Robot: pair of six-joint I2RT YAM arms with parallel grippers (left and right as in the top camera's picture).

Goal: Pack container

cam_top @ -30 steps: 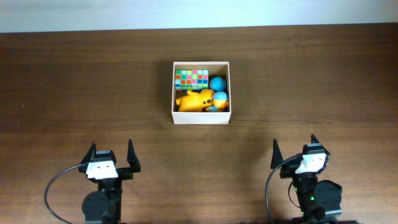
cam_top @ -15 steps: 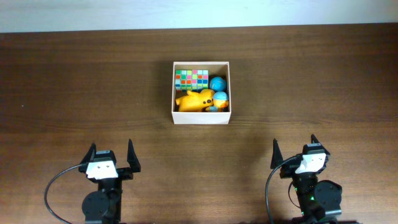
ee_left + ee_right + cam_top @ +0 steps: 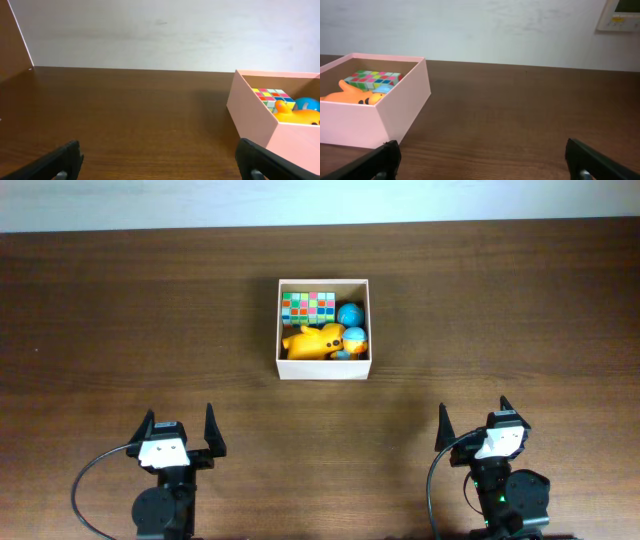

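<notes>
Left gripper (image 3: 180, 416), right gripper (image 3: 473, 410): jaws wide apart, empty, level and low, well apart from the container (image 3: 322, 372).

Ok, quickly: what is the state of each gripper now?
Left gripper: open, holding nothing.
Right gripper: open, holding nothing.
</notes>
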